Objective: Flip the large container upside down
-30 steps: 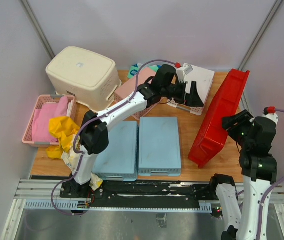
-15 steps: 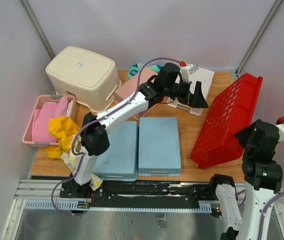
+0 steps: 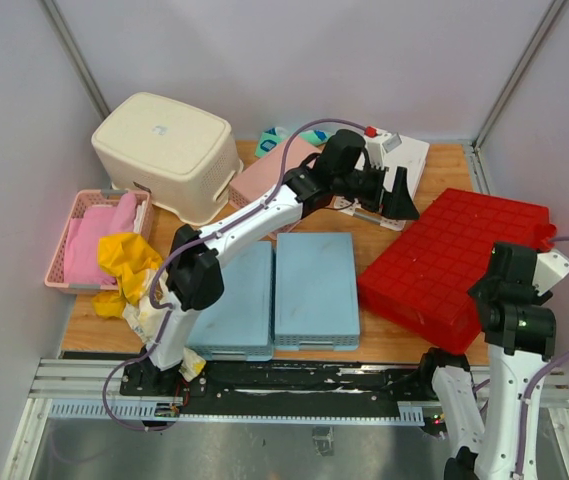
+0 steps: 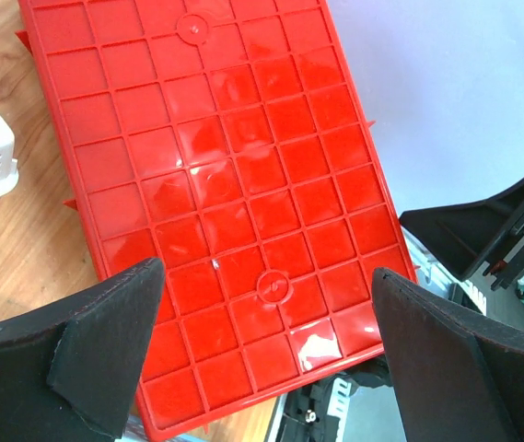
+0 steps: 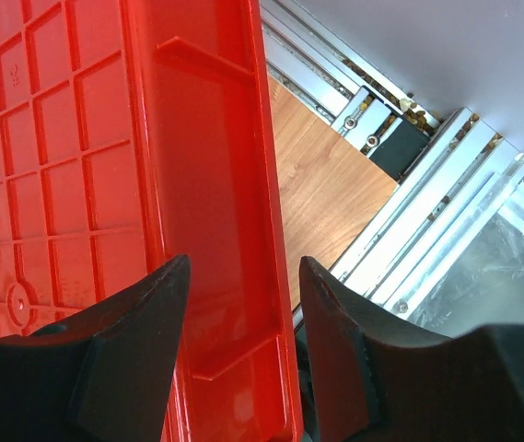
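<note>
Left hand [image 4: 263, 304] spread wide over upturned red tray [image 4: 225, 184]; right hand [image 5: 243, 267] straddles its rim, grip unclear.

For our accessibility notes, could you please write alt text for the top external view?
A wide red plastic tray with a gridded base lies bottom-up on the right, the right gripper part open at its near-right rim. The left gripper hangs open beside its far-left corner. A deep cream plastic tub sits upside down at far left.
</note>
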Robot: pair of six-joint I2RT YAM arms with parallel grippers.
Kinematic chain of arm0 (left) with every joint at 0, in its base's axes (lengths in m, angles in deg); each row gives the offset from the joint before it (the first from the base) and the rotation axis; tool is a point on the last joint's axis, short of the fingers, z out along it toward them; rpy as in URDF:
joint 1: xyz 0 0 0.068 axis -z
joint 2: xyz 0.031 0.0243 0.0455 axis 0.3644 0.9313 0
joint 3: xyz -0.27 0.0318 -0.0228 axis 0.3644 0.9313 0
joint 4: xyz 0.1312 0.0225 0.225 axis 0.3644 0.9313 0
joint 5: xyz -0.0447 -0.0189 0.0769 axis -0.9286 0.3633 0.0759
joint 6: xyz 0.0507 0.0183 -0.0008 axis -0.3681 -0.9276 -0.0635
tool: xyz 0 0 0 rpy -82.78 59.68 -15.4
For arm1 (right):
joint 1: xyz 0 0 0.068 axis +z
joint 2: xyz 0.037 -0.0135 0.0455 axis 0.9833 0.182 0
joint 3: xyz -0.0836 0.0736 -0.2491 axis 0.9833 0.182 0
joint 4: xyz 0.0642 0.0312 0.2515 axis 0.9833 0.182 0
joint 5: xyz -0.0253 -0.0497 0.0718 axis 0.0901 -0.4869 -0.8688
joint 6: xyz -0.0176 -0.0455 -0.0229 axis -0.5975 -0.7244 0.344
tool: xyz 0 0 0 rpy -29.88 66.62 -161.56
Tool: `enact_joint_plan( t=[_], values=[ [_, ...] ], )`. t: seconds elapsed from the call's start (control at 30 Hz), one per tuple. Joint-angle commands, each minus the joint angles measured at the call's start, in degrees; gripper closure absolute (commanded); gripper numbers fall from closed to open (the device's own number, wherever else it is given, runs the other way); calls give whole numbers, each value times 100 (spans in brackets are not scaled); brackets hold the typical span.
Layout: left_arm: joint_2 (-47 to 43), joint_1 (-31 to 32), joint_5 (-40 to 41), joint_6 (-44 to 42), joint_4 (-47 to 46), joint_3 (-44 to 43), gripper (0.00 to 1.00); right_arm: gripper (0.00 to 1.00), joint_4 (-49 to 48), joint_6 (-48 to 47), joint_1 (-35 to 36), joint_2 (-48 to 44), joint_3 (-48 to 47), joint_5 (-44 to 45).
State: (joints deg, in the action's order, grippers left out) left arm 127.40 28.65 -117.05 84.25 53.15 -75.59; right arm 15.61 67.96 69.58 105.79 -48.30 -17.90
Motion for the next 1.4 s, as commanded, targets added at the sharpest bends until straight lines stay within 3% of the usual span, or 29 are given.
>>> enact_joint_plan(
  t=[0.0,0.23,0.5,0.73,1.1,1.37],
  values=[
    [79,43,-103,1,8,-163,1,47,-151,-191,72,60,118,-189],
    [219,54,176,-40,-61,93,1,46,-351,-413,73,357,109,-648],
    [1300,-124,339,80,509,-371,1,44,-360,-512,63,433,56,-786],
    [1564,-107,416,-68,690,-219,1,36,-364,-525,62,470,98,-843],
    [992,175,-976,372,32,582,1,36,-776,-487,38,820,406,-1393],
    [345,333,-830,314,-26,1165,1,35,-1090,-782,0,1116,288,-1876]
  ],
)
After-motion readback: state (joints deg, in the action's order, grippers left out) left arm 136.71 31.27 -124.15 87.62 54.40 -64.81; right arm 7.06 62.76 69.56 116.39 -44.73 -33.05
